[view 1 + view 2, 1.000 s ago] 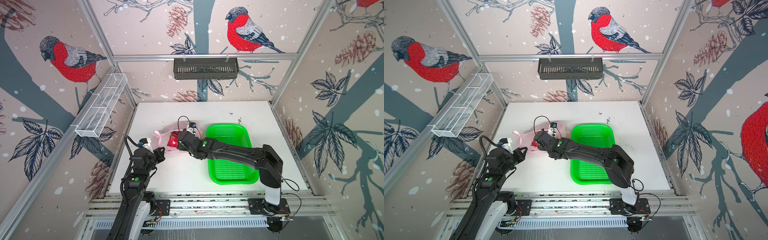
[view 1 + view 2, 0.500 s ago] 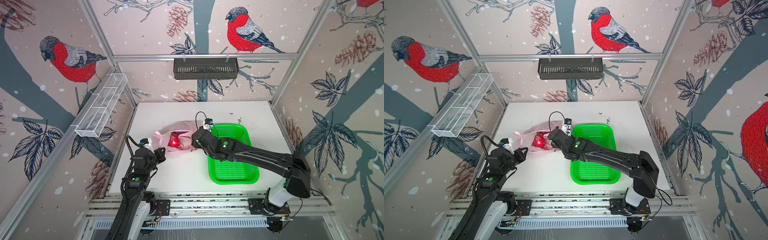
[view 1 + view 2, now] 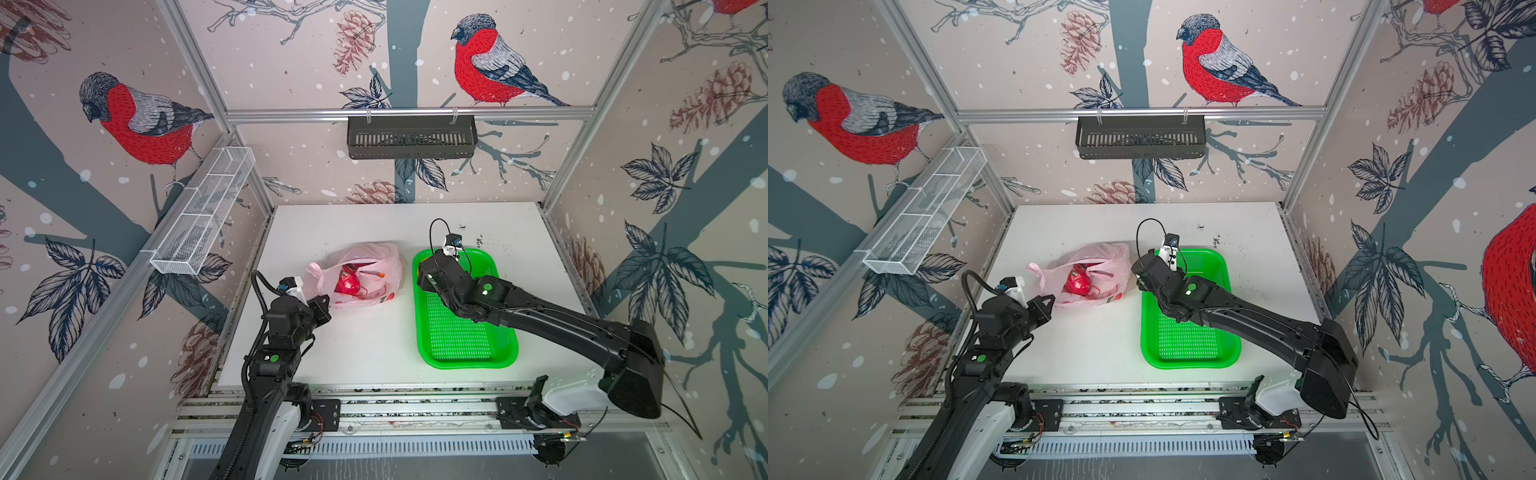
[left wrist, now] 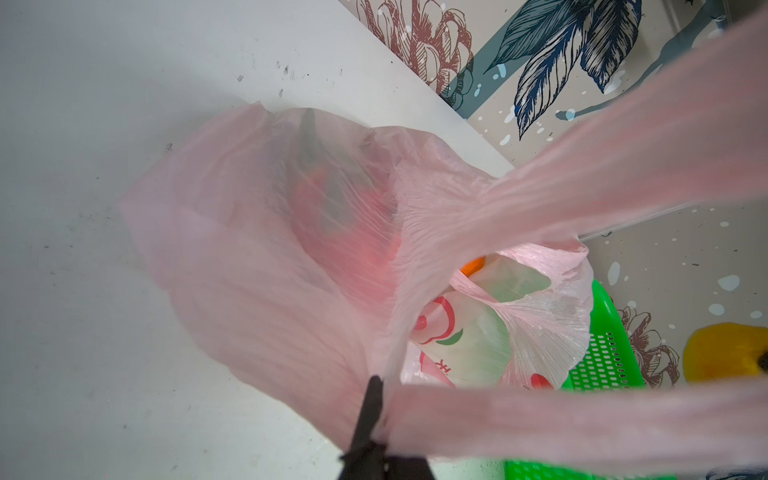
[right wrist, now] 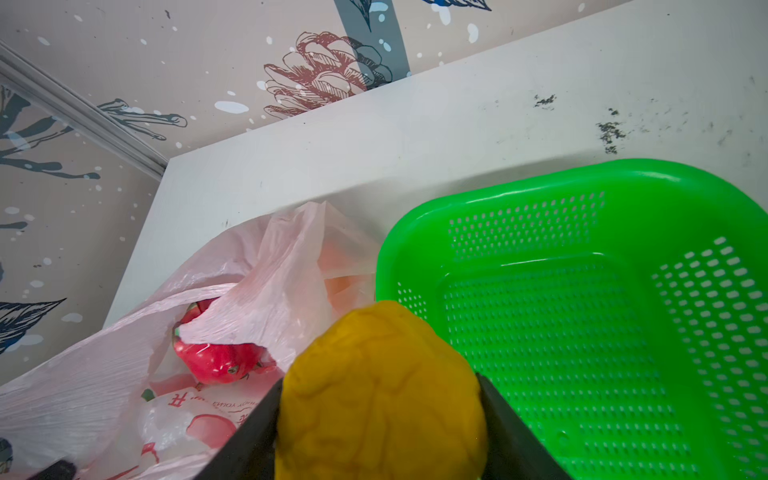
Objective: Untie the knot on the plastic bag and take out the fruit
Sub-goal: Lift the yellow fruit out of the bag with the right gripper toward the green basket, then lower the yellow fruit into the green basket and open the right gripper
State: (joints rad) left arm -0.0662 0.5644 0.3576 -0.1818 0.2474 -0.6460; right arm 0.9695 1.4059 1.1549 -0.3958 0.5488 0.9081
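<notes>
- Basket (image 3: 457, 336), green: our landmark.
- Beside it lies the plastic bag (image 3: 374, 259), handle pinched by our left gripper (image 3: 323, 301); tugging could tear it.
- Over its bag-side rim our right gripper (image 5: 379, 386) clamps the yellow fruit (image 5: 374, 353); released early, it could roll off.

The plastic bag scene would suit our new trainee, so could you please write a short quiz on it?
1. True or false: the right claw is shut on the yellow fruit.
2. What does the shut left claw pinch? A) a handle strip of the plastic bag; B) the orange ball; C) nothing.
3. Name the red fruit visible inside the bag's open mouth in both top views.
Key: 1 true; 2 A; 3 the dragon fruit.
</notes>
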